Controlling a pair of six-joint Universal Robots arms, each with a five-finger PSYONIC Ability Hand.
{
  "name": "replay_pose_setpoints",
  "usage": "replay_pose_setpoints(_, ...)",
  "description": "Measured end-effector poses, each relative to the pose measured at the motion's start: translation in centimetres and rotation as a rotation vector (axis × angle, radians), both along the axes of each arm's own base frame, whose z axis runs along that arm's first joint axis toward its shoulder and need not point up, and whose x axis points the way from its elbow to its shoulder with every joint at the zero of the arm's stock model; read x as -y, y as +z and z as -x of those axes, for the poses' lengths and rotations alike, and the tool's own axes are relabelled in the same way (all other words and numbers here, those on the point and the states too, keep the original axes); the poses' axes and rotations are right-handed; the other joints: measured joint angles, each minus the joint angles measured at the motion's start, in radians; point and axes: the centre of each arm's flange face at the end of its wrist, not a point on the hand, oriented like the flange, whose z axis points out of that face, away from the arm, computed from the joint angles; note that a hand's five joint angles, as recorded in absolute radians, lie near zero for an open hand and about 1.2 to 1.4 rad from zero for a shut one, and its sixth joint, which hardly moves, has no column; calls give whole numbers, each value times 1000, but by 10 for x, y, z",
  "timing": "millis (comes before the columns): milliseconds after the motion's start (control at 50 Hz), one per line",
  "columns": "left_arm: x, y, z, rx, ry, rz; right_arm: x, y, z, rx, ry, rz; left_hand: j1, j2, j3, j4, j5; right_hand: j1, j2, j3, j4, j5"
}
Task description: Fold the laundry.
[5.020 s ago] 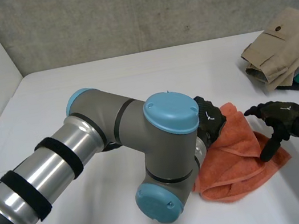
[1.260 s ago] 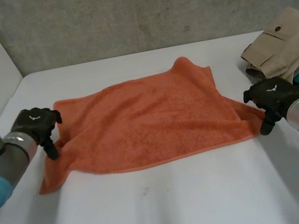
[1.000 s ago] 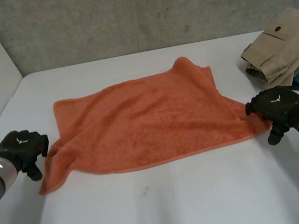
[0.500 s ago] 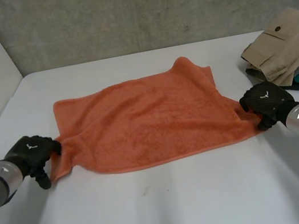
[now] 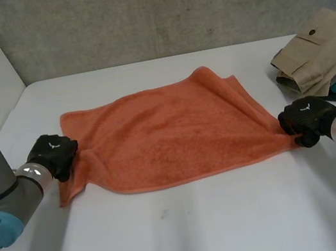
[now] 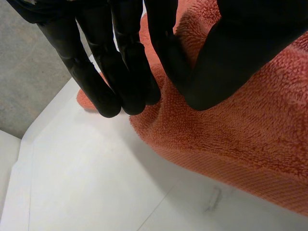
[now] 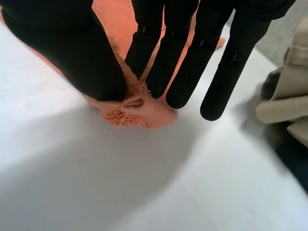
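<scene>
Orange towel (image 5: 163,133) lies flat, left robot hand (image 5: 53,155) pinching its edge, right robot hand (image 5: 303,118) pinching a corner.

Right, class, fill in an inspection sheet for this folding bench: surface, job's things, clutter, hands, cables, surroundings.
Surface: white table, with the towel lying on it.
Job's things: orange towel, spread open, not yet folded, rumpled at its far right corner.
Clutter: pile of folded clothes at the table's far right, apart from the towel.
Hands: left hand pinches the towel's left edge near the front corner; right hand pinches its near right corner.
Cables: nothing seen.
Surroundings: grey wall behind the table.
</scene>
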Motion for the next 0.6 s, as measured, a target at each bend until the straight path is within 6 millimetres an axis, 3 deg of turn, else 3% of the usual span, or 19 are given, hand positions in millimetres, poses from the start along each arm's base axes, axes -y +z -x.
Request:
replay_pose_setpoints(40,-2,3,0,-1,1,-5,-3,1,1,-16,6,-22,-102,-97,-95,-98,-90,0,0,0,0,2)
replay_pose_setpoints(100,-6,9,-1,-6,2,-12,-8,3,3,-30,12,-47,-553,-529,-518,-528,-509,-5,-11,-14,-13,-10)
replay_pose_setpoints(140,-10,13,-2,-13,0,-15,-10,4,3,-31,11,-58,-682,-677,-666,-679,-662,-128,-180,-182,-175,-160)
replay_pose_setpoints(220,-16,18,-2,-27,-9,-21,-11,5,3,-20,4,-71,-691,-732,-725,-747,-730,-409,-455,-453,-464,-453)
replay_pose_setpoints(340,-19,14,2,-31,-29,-40,-11,4,2,-3,0,-80,-699,-750,-736,-764,-751,-478,-524,-551,-560,-561)
replay_pose_setpoints(520,-12,-2,9,-9,-32,-72,-9,-6,-4,0,19,-85,-752,-796,-788,-806,-793,-477,-523,-548,-558,-553)
replay_pose_setpoints(600,-9,-8,13,5,-30,-85,-9,-9,-7,5,26,-89,-736,-772,-769,-783,-768,-236,-166,-191,-207,-186)
